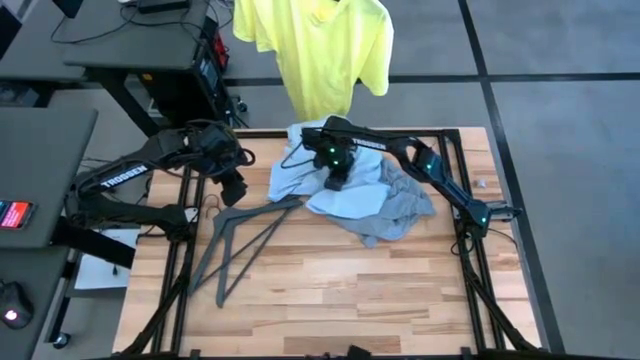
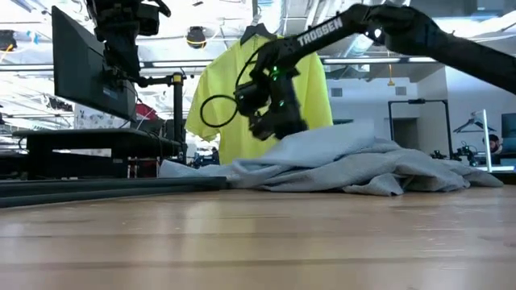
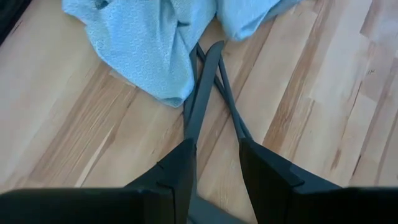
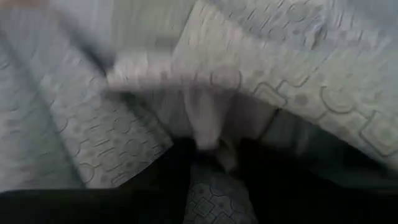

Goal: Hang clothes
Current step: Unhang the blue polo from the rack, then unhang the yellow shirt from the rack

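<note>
The neon-yellow T-shirt (image 1: 320,50) hangs by its shoulders on a hanger beyond the table's far edge (image 2: 234,105). The pale blue shirt (image 1: 300,175) lies crumpled at the table's far middle. The grey T-shirt (image 1: 395,215) lies bunched against its right side. My right gripper (image 1: 335,182) points down into the blue shirt (image 4: 93,137), open. My left gripper (image 1: 236,190) is open and empty, raised above two dark hangers (image 3: 208,87) that lie flat on the table. My right gripper comes from above with its fingertips (image 4: 174,174) down in the pale blue shirt near its middle. A pale fold (image 4: 208,134) stands between the two fingers. Whether they pinch it I cannot tell. The shirt lies on the table.
The two hangers (image 1: 245,235) reach from the blue shirt's left edge toward the table's near left. Bare wood (image 1: 350,290) fills the near half of the table. A dark frame (image 1: 470,250) runs along the table's sides. Desks with monitors (image 2: 81,72) stand to the left.
</note>
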Motion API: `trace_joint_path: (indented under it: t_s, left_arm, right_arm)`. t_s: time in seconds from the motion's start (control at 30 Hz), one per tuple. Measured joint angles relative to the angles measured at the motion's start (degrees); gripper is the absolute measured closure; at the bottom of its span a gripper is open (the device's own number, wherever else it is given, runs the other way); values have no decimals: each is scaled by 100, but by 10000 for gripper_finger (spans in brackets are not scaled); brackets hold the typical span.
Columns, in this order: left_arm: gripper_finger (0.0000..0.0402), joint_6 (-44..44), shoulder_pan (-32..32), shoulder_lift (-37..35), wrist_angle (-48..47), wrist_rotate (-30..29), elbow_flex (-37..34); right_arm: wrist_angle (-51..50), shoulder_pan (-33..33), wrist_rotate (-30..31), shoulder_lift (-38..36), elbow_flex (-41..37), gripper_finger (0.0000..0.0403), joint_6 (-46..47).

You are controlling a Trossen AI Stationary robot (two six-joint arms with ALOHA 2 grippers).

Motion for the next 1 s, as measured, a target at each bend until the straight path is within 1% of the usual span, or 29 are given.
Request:
trace_joint_path:
  t_s: [0.07, 0.17, 0.27, 0.33, 0.4, 0.47, 0.53, 0.6, 0.73, 0.83, 0.93, 1.0]
  left_arm:
    - [289, 0, -13, -28, -8, -16, 0]
    - [289, -7, -18, -37, -87, -23, 0]
    - [289, 66, -25, -83, -138, -36, 0]
    - [289, 80, -28, -106, -126, -48, 0]
    - [289, 101, -28, -109, -36, -53, 0]
    - [289, 181, -26, -107, 69, -56, 0]
    - [289, 295, -28, -107, 206, -56, 0]
    - [289, 395, -26, -104, 331, -56, 0]
    - [289, 554, -26, -70, 539, -72, 0]
    - [289, 616, -26, -74, 535, -124, 0]
    - [289, 607, -26, -74, 531, -176, 0]
    - [289, 567, -26, -74, 529, -181, 0]
  right_arm:
    - [135, 55, -2, -261, -261, 276, 129]
    - [150, 145, 4, -887, -887, 276, 274]
    - [179, 171, -5, -1504, -1714, 276, 461]
    - [458, 201, -3, -1918, -2163, 276, 696]
    - [710, 170, 1, -2477, -2371, 276, 941]
    - [1076, 58, -4, -3042, -2391, 276, 1109]
    - [1723, -128, 64, -3505, -2398, 276, 1235]
    - [2598, -329, 300, -3923, -2407, 276, 1220]
    - [4300, -814, 396, -4751, -2389, 276, 691]
    - [5415, -1217, 396, -5070, -2390, 276, 284]
    - [6455, -1659, 411, -5204, -2405, 276, -246]
    - [7203, -2021, 409, -5233, -2397, 276, -299]
